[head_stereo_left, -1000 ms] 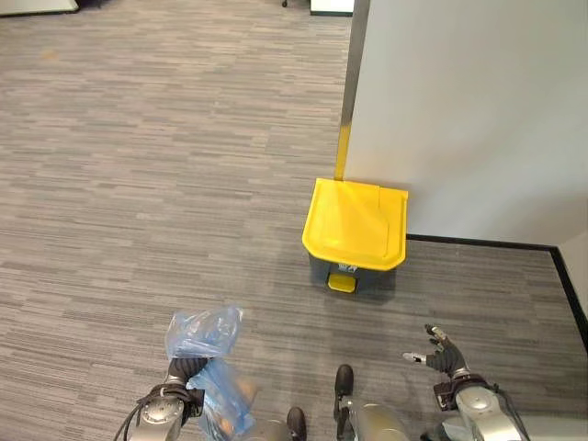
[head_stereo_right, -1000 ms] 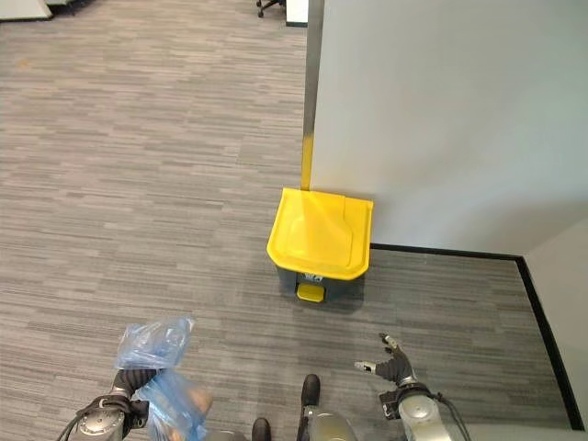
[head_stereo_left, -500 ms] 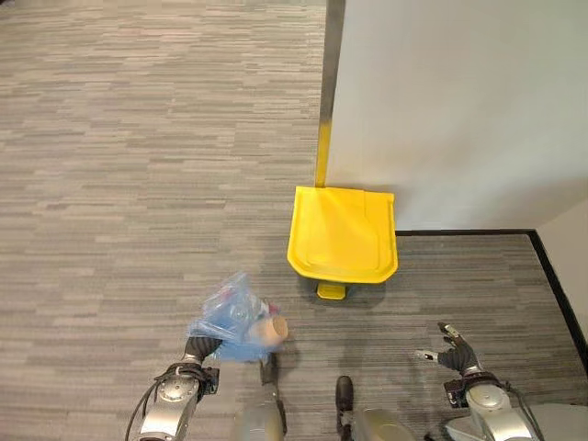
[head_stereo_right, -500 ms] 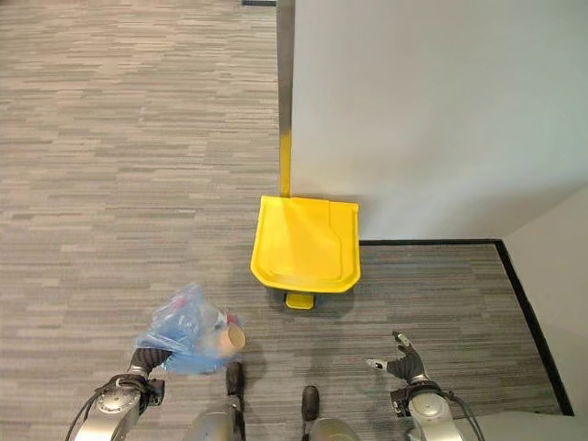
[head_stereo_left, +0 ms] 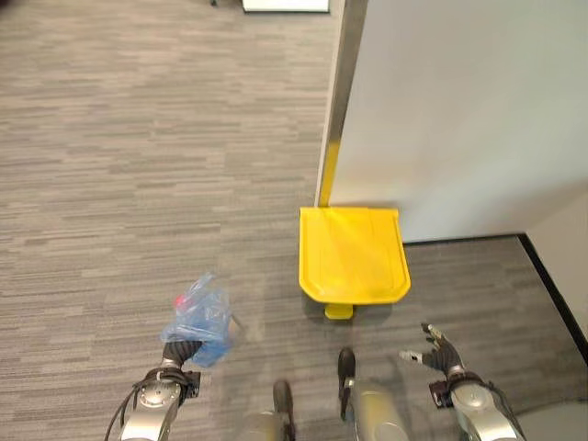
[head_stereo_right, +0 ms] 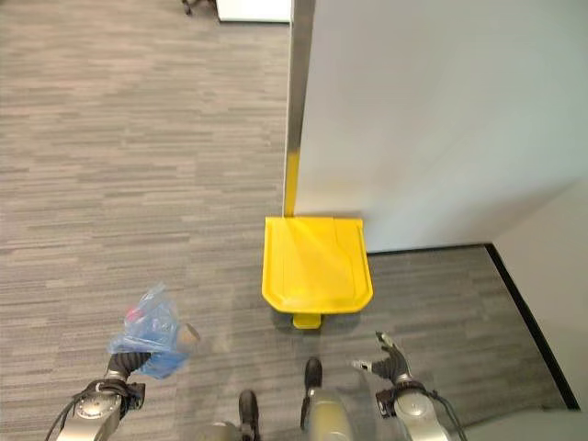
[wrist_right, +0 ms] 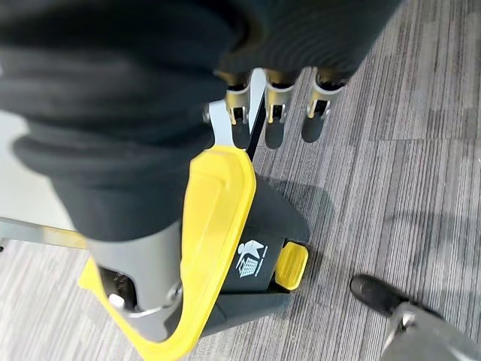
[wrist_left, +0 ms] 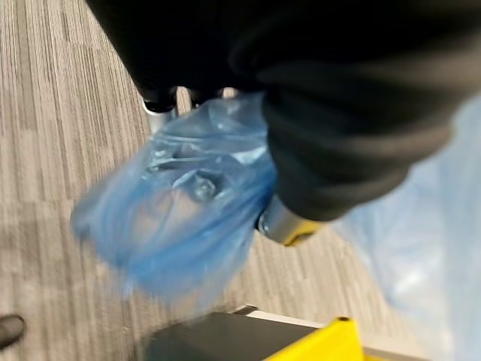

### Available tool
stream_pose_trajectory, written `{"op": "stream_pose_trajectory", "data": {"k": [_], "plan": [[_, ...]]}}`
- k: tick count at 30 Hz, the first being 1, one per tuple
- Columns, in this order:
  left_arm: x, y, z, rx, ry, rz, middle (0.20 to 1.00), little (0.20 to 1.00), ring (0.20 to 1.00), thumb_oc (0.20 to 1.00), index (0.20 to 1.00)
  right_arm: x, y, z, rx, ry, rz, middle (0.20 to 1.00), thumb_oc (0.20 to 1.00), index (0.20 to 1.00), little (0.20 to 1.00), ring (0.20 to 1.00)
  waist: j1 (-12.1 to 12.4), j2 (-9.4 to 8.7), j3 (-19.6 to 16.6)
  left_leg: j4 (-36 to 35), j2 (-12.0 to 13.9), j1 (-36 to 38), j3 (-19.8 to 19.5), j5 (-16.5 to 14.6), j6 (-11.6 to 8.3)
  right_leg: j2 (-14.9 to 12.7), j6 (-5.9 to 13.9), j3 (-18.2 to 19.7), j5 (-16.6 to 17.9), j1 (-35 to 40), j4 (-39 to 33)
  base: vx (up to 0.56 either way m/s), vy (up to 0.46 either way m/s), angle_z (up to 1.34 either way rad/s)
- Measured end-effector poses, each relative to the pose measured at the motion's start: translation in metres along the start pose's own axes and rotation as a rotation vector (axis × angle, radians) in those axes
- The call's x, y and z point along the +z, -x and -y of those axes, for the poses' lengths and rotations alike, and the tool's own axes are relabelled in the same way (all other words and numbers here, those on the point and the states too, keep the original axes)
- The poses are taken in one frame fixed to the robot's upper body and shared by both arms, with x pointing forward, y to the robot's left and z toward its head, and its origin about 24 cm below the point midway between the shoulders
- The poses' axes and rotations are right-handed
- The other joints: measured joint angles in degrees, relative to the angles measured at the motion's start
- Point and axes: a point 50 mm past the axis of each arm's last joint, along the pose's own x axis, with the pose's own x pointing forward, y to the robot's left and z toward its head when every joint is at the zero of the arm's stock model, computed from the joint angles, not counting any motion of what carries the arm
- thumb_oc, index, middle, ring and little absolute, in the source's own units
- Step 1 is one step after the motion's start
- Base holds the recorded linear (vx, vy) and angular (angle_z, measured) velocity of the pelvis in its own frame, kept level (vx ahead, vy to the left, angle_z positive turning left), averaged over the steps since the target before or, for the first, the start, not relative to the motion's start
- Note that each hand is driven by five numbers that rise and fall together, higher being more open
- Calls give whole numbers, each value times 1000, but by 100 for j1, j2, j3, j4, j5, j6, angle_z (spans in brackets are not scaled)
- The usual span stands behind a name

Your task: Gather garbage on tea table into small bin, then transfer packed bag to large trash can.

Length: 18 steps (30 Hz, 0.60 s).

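A packed blue plastic bag (head_stereo_left: 198, 315) hangs in the air at the lower left, and my left hand (head_stereo_left: 180, 353) is shut on its gathered neck. The bag (wrist_left: 180, 218) has rubbish inside, with something red near its top. The large trash can (head_stereo_left: 354, 253) stands on the carpet against the white wall, ahead and to the right of the bag. Its yellow lid (wrist_right: 214, 226) is closed over a dark grey body, with a yellow foot pedal (head_stereo_left: 338, 311) at the front. My right hand (head_stereo_left: 438, 354) is open and holds nothing, low at the right of the can.
A white partition wall (head_stereo_left: 459, 110) with a metal corner post (head_stereo_left: 340, 92) rises behind the can. A black skirting strip (head_stereo_left: 551, 285) runs along the floor at the right. Grey striped carpet (head_stereo_left: 138, 184) spreads to the left and ahead.
The camera has shifted, so the can now sits a little lower and more to the right. The bag has swung back to the left and hangs closer under my left hand.
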Motion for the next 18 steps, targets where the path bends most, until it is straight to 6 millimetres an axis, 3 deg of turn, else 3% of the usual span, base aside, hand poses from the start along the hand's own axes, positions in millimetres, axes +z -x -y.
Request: {"op": "stream_pose_trajectory", "data": {"k": [4, 13, 18], "plan": [[-5, 3, 5, -21, 21, -16, 200, 200, 200, 200, 200, 7, -4, 10, -28, 1, 22, 1000, 1000, 1000, 1000, 1000, 23, 47, -57, 1, 220, 27, -27, -6, -54, 291, -278, -38, 517, 466, -895, 58, -61, -8], [-4, 2, 15, -41, 50, -12, 200, 200, 200, 200, 200, 3, -2, 21, -54, -1, 8, 1000, 1000, 1000, 1000, 1000, -11, 191, -147, -298, 336, 316, -176, 44, -257, 411, -210, -107, 377, 668, -910, 19, 0, 2], [-15, 8, 13, -36, 44, -49, 200, 200, 200, 200, 200, 0, -1, 20, -48, 1, 0, 1000, 1000, 1000, 1000, 1000, 15, 149, -222, -307, 262, 304, -194, 33, -221, 335, -210, -114, 378, 662, -935, -12, 39, 3]]}}
